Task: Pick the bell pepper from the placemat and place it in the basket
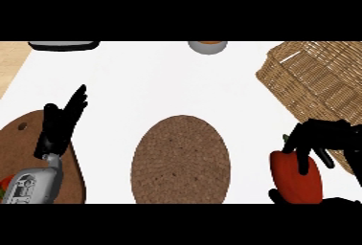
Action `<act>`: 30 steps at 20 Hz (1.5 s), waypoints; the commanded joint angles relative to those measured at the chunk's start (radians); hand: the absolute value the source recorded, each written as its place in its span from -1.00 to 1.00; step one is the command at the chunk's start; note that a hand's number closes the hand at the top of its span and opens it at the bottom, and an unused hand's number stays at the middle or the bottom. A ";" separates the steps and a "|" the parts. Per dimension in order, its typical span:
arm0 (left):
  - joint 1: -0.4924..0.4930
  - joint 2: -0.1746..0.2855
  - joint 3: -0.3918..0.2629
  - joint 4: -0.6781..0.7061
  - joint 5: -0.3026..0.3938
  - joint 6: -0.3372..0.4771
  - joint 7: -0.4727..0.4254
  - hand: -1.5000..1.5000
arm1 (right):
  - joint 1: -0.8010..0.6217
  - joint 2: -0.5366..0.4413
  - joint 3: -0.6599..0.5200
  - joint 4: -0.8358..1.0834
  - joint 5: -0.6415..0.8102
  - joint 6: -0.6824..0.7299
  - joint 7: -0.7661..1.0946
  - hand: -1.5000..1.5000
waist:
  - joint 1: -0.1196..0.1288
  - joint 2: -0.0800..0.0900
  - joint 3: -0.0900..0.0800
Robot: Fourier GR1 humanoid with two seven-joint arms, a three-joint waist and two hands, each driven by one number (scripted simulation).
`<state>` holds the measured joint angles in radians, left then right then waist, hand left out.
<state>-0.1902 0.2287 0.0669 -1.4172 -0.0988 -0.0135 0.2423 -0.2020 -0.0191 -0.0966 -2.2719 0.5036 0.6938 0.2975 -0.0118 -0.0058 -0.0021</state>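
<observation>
- Head view: the right hand [322, 136] shows at the right edge, its fingers curled over the top of the red bell pepper [293, 178] and holding it.
- The bell pepper is off the placemat [181, 160], to its right, just beside the near corner of the wicker basket [318, 72].
- The left hand [62, 122] rests open at the left, fingers straight, over a brown board [21, 136].
- A bowl [207, 46] sits at the far edge of the white counter [141, 81].

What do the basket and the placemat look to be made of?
The basket looks like woven wicker, tan and matte: interlaced strands show on its walls. The placemat looks like coarse fibre, perhaps jute, dark brown and matte: a speckled, dull surface.
</observation>
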 commanded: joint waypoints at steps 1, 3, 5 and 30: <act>0.017 -0.030 -0.023 -0.020 -0.014 0.014 0.006 0.00 | -0.223 0.007 -0.113 -0.034 -0.157 0.074 0.281 1.00 | 0.012 0.002 0.000; 0.026 -0.040 -0.025 -0.009 -0.029 0.035 0.000 0.00 | -0.284 -0.030 -0.196 -0.043 -0.271 0.106 0.383 1.00 | 0.002 -0.001 0.000; -0.007 -0.002 0.012 0.039 0.003 -0.008 -0.017 0.00 | -0.387 -0.074 -0.223 -0.031 -0.341 0.107 0.504 1.00 | -0.003 -0.001 0.000; -0.087 -0.039 -0.003 0.077 -0.034 0.015 -0.006 0.00 | -0.572 -0.849 -0.240 1.013 0.120 -0.103 -0.309 1.00 | 0.023 0.013 0.002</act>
<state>-0.2386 0.1987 0.0566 -1.3852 -0.1228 -0.0138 0.2368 -0.7670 -0.7876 -0.3270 -1.4198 0.6071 0.6211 0.1625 0.0182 0.0086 0.0007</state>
